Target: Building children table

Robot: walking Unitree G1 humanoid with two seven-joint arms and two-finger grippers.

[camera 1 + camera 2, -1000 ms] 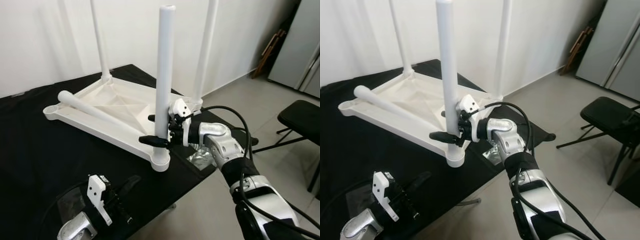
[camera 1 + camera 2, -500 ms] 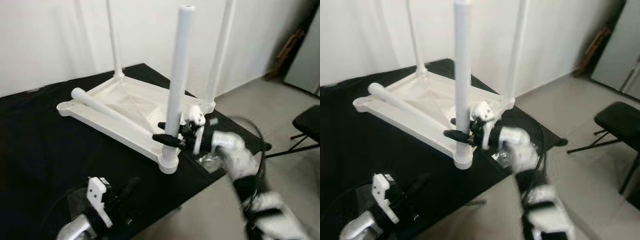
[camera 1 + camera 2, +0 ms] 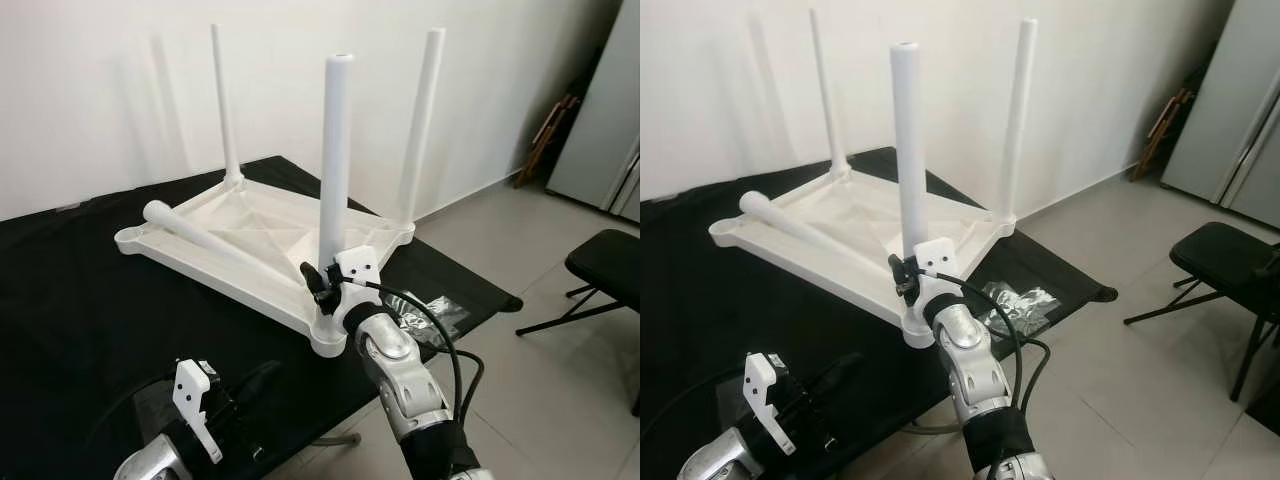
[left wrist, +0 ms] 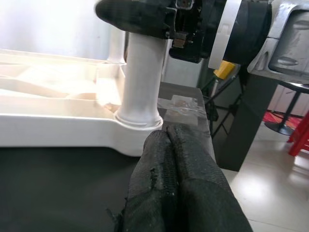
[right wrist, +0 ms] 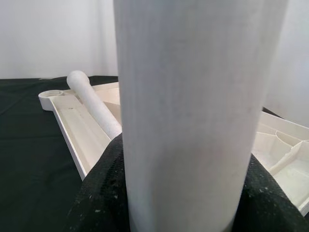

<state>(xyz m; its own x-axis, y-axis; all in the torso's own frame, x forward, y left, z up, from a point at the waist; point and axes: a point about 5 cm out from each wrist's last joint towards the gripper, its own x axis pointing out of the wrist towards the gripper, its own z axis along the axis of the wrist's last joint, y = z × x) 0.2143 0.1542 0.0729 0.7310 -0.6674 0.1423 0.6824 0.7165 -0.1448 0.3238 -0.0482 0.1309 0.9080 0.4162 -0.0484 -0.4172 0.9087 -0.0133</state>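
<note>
The right gripper (image 3: 322, 283) is clamped around the near upright leg (image 3: 333, 160), low down, just above the corner socket where that leg stands in the upturned white tabletop (image 3: 262, 225). In the right wrist view the leg rises between the two black fingers (image 5: 96, 203), which press against it on either side. Beyond the gripper, the tabletop lies underside up on a black cloth (image 3: 70, 290). Two more legs stand upright in its far corners: a thin-looking one at the back (image 3: 224, 105) and one to the gripper's right (image 3: 423, 120). A fourth leg (image 3: 215, 243) lies loose across the tabletop, its rounded end near the far left corner. Just right of the gripper, a clear plastic bag (image 3: 425, 312) lies on the cloth. The left gripper (image 4: 181, 179) hovers low over the cloth nearer the robot, its fingers pressed together holding nothing, pointing toward the socketed corner. A black chair (image 3: 608, 265) stands on the tiled floor, well apart to the right.
</note>
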